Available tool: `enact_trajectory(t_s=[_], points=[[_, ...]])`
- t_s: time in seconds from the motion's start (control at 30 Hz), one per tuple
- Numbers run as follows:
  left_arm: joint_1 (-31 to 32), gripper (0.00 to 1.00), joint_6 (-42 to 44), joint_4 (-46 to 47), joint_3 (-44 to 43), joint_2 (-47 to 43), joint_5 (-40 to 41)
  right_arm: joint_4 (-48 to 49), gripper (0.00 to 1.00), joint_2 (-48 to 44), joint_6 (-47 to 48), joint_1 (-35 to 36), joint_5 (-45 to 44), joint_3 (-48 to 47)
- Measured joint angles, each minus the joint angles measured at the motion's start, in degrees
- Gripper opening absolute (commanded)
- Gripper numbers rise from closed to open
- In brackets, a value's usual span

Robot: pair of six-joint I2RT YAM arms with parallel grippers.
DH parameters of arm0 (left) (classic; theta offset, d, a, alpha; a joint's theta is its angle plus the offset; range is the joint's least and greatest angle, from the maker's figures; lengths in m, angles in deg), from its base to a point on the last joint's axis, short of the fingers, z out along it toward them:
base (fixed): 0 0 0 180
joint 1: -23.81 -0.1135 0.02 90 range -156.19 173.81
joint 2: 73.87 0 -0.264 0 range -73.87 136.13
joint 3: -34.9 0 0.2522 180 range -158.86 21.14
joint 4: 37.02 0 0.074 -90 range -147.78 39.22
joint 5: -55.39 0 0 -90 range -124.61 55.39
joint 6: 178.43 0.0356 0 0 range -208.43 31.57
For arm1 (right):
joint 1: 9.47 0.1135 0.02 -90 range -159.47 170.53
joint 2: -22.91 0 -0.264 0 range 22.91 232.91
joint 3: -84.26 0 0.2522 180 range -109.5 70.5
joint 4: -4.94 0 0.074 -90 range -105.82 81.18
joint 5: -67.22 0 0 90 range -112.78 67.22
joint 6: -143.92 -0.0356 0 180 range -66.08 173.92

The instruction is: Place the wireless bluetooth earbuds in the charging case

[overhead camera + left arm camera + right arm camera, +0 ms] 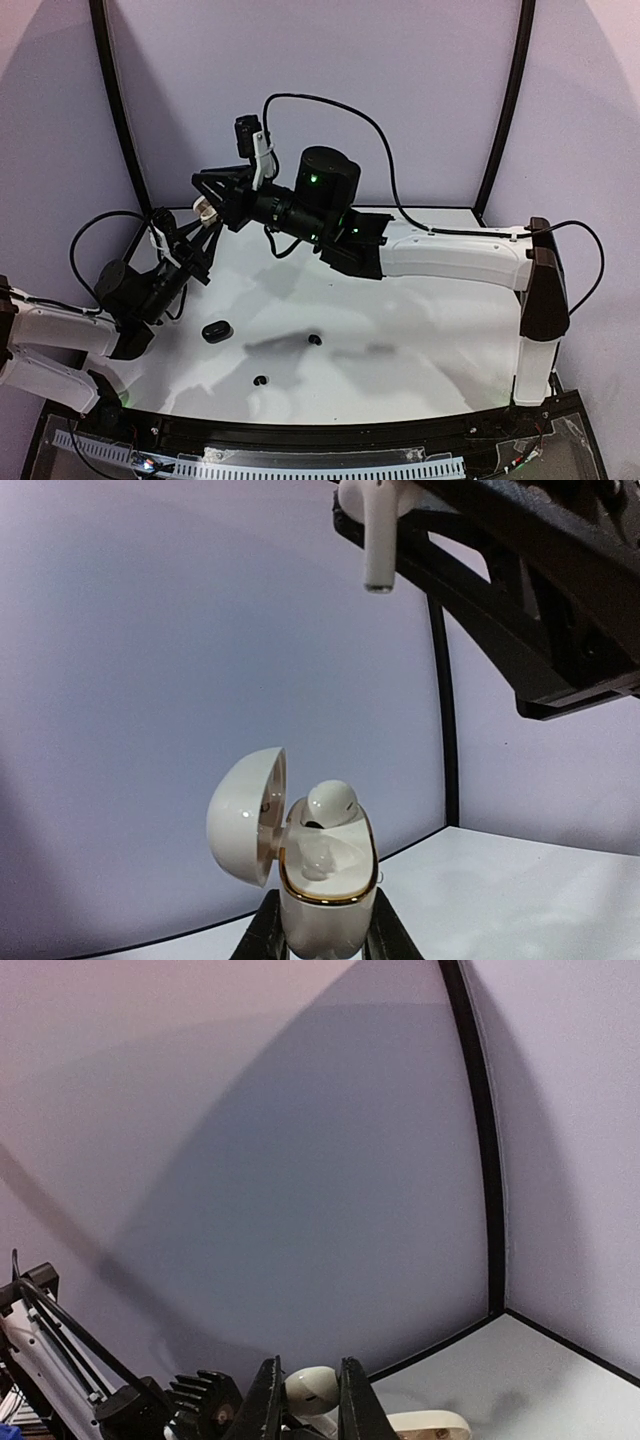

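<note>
Nearest the arm bases, one black earbud [261, 381] lies just inside the curved front edge of the white counter [430, 330]. A second black earbud [315, 340] sits farther in, near the middle. A dark oval object [216, 331], apparently a closed black case though the overhead view is too small to be sure, rests to the left of them. All three lie well apart, with broad bare counter open to their right.

Farther back on the left, the left pincer [322, 932] is clamped on the lower body of the white charging case [325, 880] and holds it upright, off the counter. The case's lid [243, 815] swings open to the left in the left wrist view. One white earbud [332, 802] sits in the far pocket with its rounded head above the gold rim, and the near pocket shows bare.

Above the case, and apart from it, the right pincer [310, 1402] is closed on the head of a second white earbud [378, 535], whose stem points straight down. In the left wrist view that stem hangs high above the right side of the open case, with clear air between the two. The right arm [450, 255] reaches in from the right across the back of the counter.

Behind both pincers, the pale back wall [400, 100] meets the counter's rear edge, framed by black corner posts [505, 110].
</note>
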Motion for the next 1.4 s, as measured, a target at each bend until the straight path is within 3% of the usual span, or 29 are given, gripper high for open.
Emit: enact_trajectory(t_s=[0.77, 1.4], points=[[0.00, 0.01, 3.45, 0.33, -0.04, 1.03, 0.81, 7.80, 0.00, 2.64, 0.90, 0.57, -1.18, 4.61], [0.02, 0.01, 5.01, 0.37, -1.07, 1.46, 1.60, 14.36, 0.00, 4.28, -3.37, 0.76, -9.46, 6.69]])
